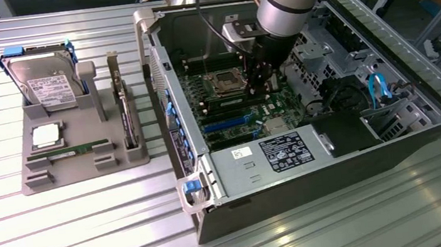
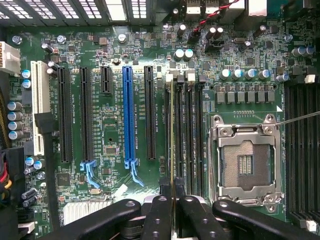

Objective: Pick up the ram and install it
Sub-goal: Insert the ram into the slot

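**Green stick poised over its slot: the install step**

Green and seen edge-on as a thin line, the ram is pinched between the fingers of the gripper. The gripper is closed almost fully, with only the board's thickness between its pads. In the exterior view the gripper reaches down inside the open case, just beside the socket.

The ram runs lengthwise along the bank of memory slots next to the socket. It is lined up with the slot of that bank farthest from the socket. Whether its lower edge already sits in that slot or hangs just above it, I cannot tell.

Another green stick lies in the grey holder on the desk, well away from the socket.

Picking up looks done, and the work in hand is the insertion. It likely calls for keeping the ram upright and parallel to the slot and matching its notch to the key. The push then needs to be straight and even, so both ends seat together and the board is not bent.
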`<state>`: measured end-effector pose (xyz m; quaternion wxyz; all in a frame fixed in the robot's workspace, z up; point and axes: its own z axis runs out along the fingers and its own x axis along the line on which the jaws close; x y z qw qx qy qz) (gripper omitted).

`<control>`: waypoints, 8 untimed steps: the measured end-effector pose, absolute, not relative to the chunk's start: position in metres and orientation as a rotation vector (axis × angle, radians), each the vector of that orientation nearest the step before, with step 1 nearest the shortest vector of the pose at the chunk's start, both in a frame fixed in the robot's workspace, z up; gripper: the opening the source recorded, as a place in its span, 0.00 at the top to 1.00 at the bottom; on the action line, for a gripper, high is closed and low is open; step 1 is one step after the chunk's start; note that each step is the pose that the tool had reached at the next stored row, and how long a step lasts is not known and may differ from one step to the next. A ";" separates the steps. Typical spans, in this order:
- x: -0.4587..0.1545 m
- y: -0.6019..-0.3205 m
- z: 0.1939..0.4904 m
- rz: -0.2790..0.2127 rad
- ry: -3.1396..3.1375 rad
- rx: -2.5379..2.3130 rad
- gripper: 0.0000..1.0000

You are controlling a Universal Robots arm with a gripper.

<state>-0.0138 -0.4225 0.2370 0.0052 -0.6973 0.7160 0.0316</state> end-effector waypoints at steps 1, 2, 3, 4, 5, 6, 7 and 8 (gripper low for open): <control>-0.014 -0.422 0.237 0.099 2.239 -2.187 0.88; -0.014 -0.422 0.237 0.099 2.234 -2.192 0.88; -0.014 -0.422 0.237 0.099 2.227 -2.199 0.88; -0.014 -0.422 0.237 0.099 2.219 -2.208 0.88; -0.014 -0.422 0.237 0.099 2.208 -2.219 0.88; -0.014 -0.422 0.237 0.099 2.205 -2.223 0.88; -0.014 -0.422 0.237 0.099 2.205 -2.223 0.88; -0.014 -0.422 0.237 0.099 2.206 -2.222 0.88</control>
